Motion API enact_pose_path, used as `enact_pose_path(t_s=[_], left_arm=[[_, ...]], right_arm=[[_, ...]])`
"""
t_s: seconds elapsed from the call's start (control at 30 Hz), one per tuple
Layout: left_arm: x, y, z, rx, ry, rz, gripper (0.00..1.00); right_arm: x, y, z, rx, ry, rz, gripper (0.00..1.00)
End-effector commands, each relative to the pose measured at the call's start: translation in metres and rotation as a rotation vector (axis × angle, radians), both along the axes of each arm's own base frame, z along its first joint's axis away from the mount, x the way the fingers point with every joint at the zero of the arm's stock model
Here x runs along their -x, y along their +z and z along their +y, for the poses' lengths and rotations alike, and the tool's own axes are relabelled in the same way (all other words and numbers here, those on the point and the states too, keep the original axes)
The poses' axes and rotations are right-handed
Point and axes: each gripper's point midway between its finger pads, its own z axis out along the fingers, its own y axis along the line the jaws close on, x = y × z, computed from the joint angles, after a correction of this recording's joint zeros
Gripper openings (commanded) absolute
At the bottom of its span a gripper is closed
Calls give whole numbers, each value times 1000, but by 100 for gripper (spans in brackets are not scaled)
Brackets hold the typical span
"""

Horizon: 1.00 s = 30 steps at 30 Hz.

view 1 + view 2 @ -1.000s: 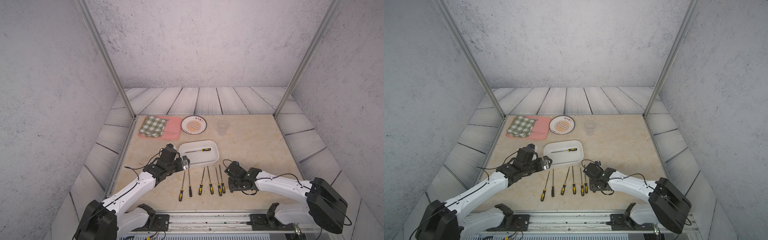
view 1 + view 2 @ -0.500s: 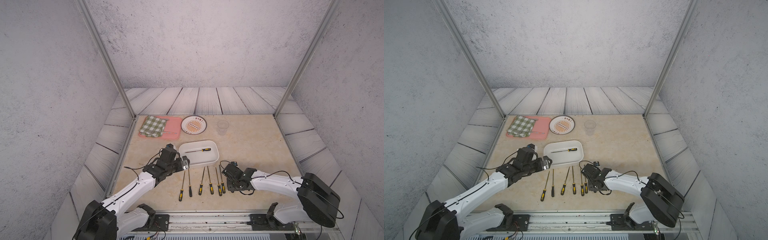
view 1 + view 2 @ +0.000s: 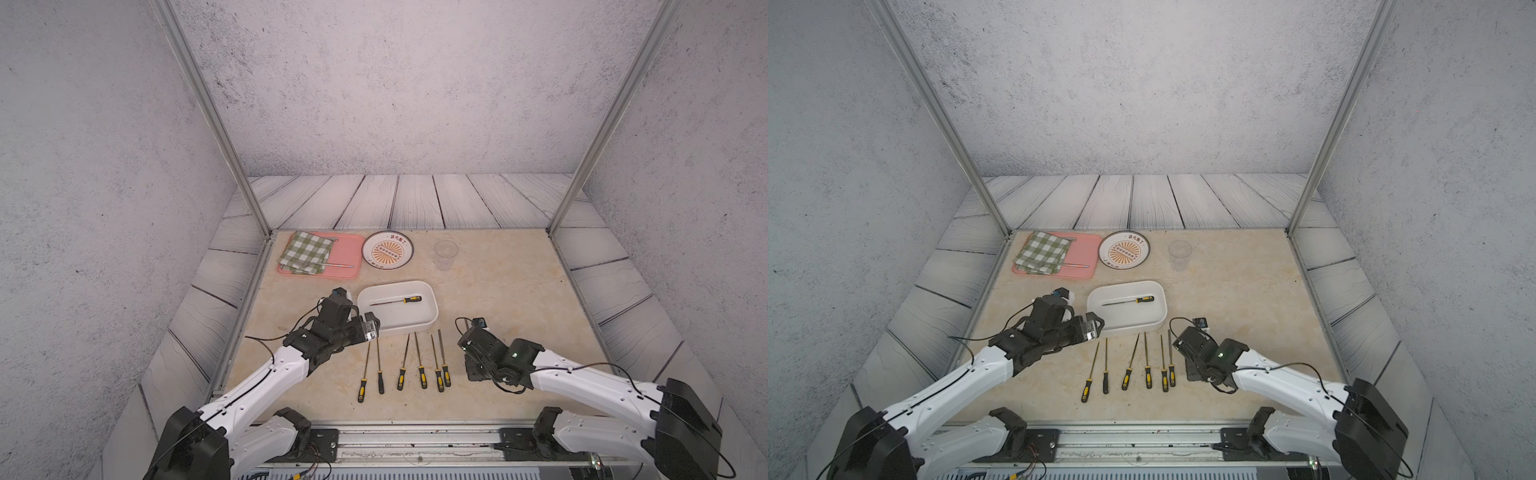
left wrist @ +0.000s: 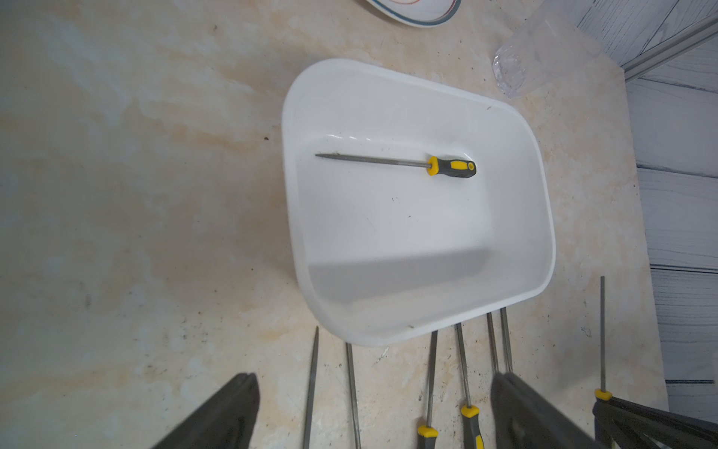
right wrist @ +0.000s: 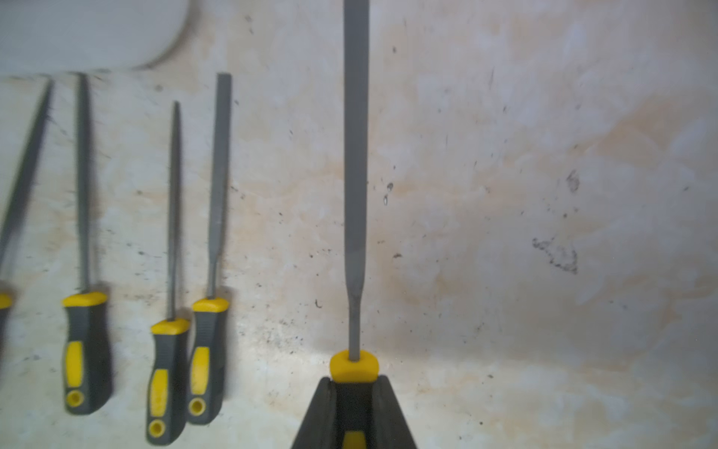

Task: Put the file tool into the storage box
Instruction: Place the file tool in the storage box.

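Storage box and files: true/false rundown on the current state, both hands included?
1. The storage box is empty. False: one file lies in it.
2. The right hand is shut on the handle of a flat file. True.
3. The left hand holds a file. False: it is open and empty.
4. More files lie in a row on the table in front of the box. True.
5. The checked cloth lies in the storage box. False: it lies on the pink tray.

Files (image 3: 422, 376) crowd storage box (image 3: 405, 327) front
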Motion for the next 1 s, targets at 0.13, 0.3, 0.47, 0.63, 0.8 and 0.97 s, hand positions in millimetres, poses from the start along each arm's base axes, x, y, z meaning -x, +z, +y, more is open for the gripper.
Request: enact_pose_path(t_s=[0.13,0.3,0.47,0.63,0.8,0.97], left_arm=[[-8,19,14,-63,48,-70,98],[-12,29,23,-93,77,-101,98],[-18,25,34,-103,111,-81,98],[-23,16,48,-60,156,-33,98],[-23,7,51,6,185,-45,98],[-23,1,58,-9,197,-17,98]], right_arm=[[-31,82,23,-4,257,-274,10],[-48,123,64,-5,496,-404,10],[-60,127,110,56,779,-412,10],[-75,118,145,150,1002,-381,8],[-105,97,169,227,1145,-414,4],[-132,81,183,200,1229,-464,3]])
